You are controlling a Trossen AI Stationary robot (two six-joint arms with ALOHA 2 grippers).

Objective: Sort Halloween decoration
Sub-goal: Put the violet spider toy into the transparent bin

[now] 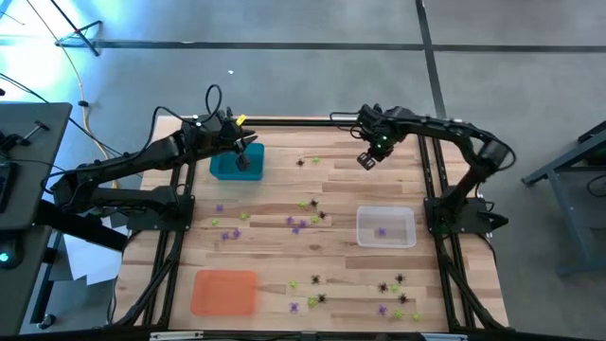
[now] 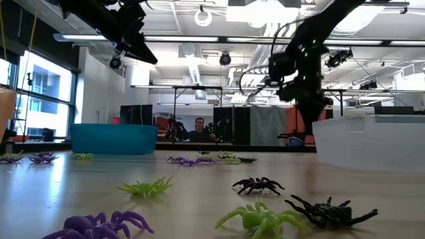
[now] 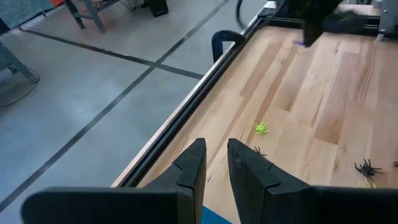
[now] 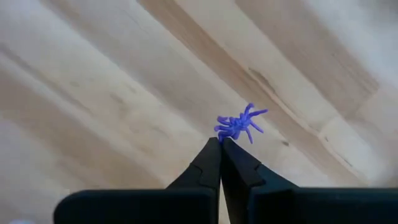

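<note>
Three trays are seen on the wooden table [image 1: 284, 204] from above: one teal tray [image 1: 230, 167] at the far left, one orange tray [image 1: 224, 291] at the near left, and one clear tray [image 1: 385, 227] on the right. One purple spider [image 1: 382, 231] is held inside the clear tray. The other spiders [image 1: 305, 220] are scattered across the boards in black, yellow-green and purple; too many of them are tiny for a sure count per colour.

The right gripper [image 4: 220, 144] is raised above the far part of the table, and its two fingers are clenched together at the tips on one purple spider [image 4: 237, 124], which is pinched by its edge and juts out past them.

The left gripper [image 3: 215, 163] is held over the teal tray, its fingers parted by a narrow gap with nothing seen between them.

From table height, five spiders are shown nearest: two black [image 2: 257, 185], two yellow-green [image 2: 147, 188] and one purple [image 2: 99, 224].
</note>
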